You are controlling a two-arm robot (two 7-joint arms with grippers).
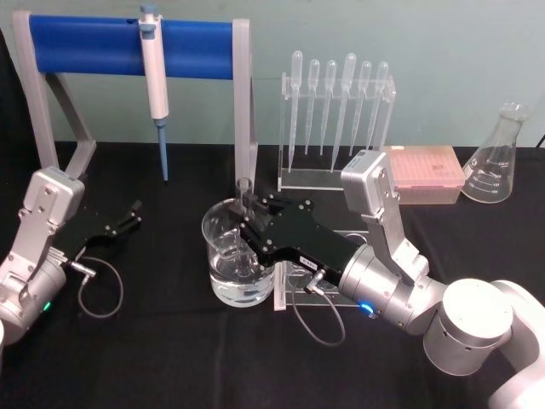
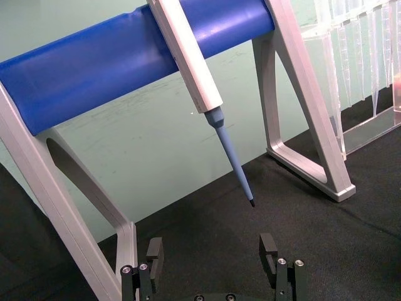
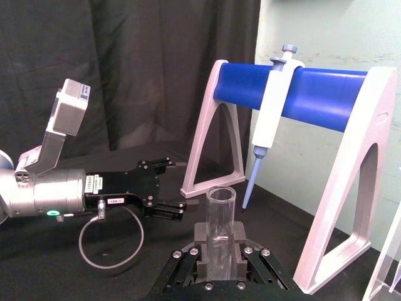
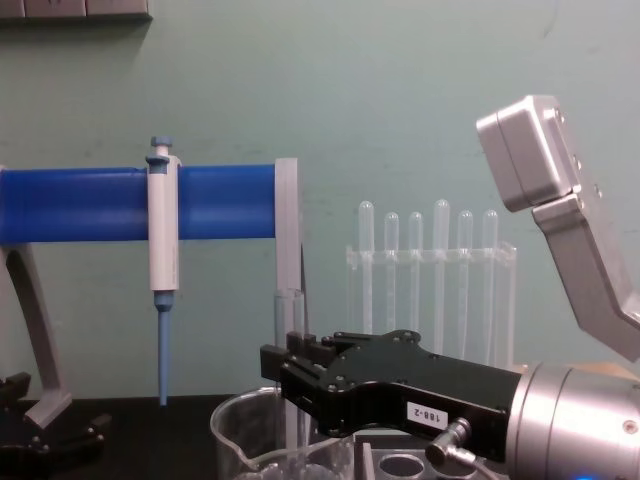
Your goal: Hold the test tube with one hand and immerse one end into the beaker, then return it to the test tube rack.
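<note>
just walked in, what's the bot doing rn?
The right gripper is shut on the test tube and holds it upright with its lower end down inside the beaker, which has clear liquid in the bottom. Whether the tip reaches the liquid can't be seen. The left gripper sits open and idle, low over the table off to the left, near the blue pipette stand. So this is the dip step; the return of the tube is not yet done.

Right gripper (image 1: 249, 204) extended forward toward centre, fingers clamped, left gripper (image 1: 132, 215) low at left, fingers apart
</note>
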